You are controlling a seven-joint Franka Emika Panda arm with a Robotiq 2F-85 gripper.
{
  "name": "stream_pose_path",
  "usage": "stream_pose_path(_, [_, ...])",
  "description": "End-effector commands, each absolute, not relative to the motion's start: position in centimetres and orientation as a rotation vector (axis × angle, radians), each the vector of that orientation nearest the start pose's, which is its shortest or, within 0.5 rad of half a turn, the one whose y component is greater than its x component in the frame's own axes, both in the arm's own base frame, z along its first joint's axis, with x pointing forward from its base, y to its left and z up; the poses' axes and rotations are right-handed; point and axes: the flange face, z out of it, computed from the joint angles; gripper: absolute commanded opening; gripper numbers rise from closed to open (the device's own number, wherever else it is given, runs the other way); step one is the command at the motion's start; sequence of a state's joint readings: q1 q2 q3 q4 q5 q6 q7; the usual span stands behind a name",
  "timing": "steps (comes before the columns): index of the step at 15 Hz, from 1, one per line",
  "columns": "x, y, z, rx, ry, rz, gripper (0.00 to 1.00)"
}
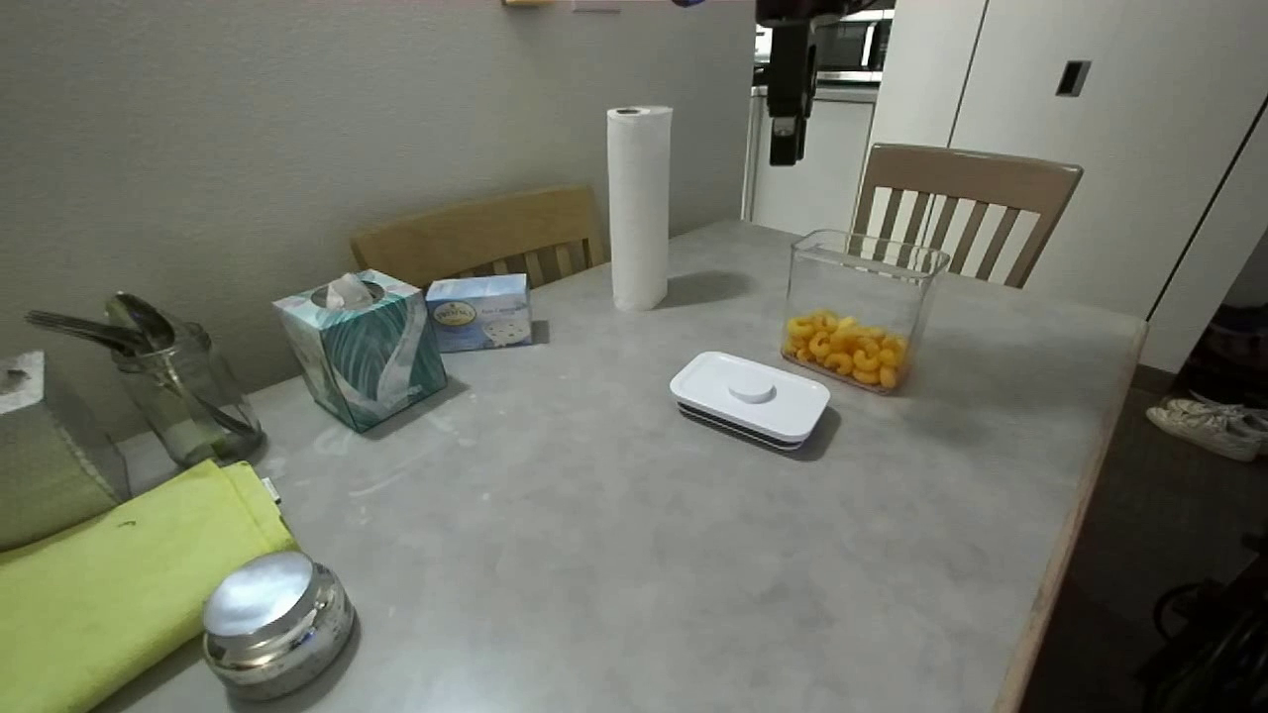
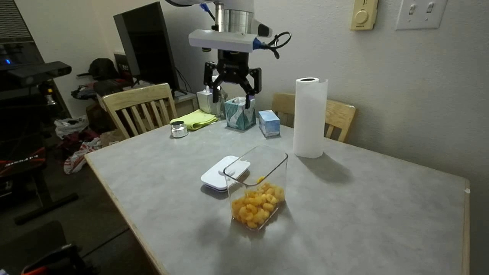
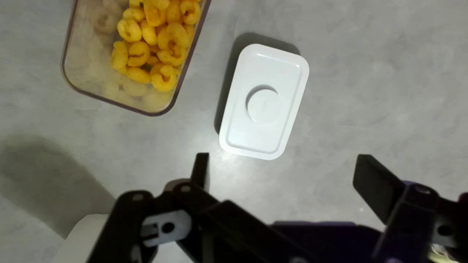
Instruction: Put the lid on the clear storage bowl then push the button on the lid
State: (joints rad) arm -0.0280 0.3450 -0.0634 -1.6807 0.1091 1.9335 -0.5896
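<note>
On the grey counter [image 1: 545, 555] the lid [image 1: 743, 411] lies beside the bowl [image 1: 857, 297], apart from it. Above, the claw [image 2: 231, 100] is spread wide, holding nothing. Fetching the lid seems the step in hand; next, likely, lowering to grip its button [image 3: 264, 106]. Counted: one each of lid, button, bowl, roll [image 1: 639, 213], tin [image 1: 282, 629] and cloth [image 1: 149, 555]; two tissue boxes [image 1: 371, 361].
</note>
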Motion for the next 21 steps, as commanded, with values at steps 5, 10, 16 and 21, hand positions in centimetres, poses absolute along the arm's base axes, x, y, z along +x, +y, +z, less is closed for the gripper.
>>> stream_pose_path(5, [65.8,-3.5,31.0,-2.918,-0.541,0.121,1.0])
stream_pose_path(10, [66.5,-1.6,26.2,-2.886,-0.513,0.19,1.0])
stream_pose_path(16, [66.0,-0.3,23.9,-2.88,-0.562,0.265,1.0])
stream_pose_path(21, [66.1,-0.4,23.1,-2.874,-0.565,0.274,1.0])
